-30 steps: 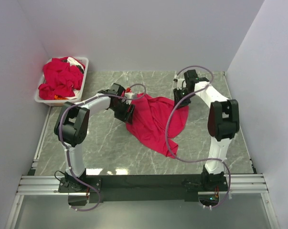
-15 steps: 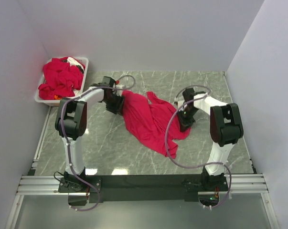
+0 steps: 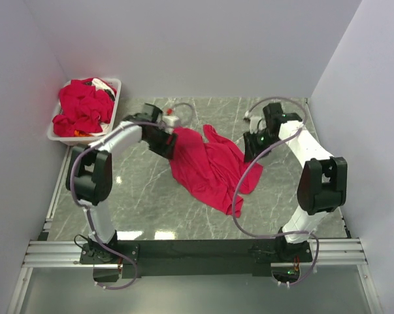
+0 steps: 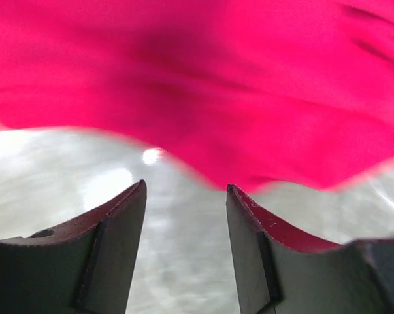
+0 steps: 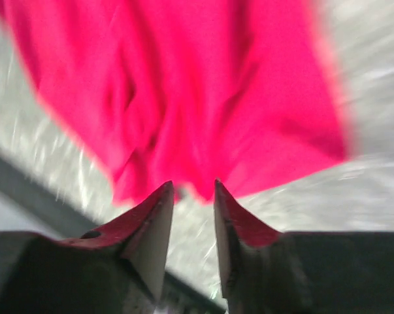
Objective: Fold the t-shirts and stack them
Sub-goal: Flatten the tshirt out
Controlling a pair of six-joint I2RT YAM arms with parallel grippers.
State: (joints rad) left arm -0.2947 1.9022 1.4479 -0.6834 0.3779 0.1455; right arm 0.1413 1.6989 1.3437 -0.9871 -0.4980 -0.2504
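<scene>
A shirt [image 3: 210, 167] lies rumpled at the middle of the table [image 3: 151, 203]; left gripper [image 3: 169, 145] and right gripper [image 3: 252, 149] stand open and empty at its opposite edges, likely poised to pinch and spread it; more shirts [image 3: 82, 108] fill the bin [image 3: 115, 84] at the far-left corner

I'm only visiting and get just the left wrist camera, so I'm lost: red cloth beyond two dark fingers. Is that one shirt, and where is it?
Observer: One red t-shirt, lying crumpled in the middle of a marble table.
Operator: Any more shirts?
Observer: Yes, a heap of t-shirts in a white bin at the far left.
Operator: And the other arm?
Observer: The right gripper sits at that shirt's right edge, fingers slightly apart, nothing visibly pinched.
</scene>
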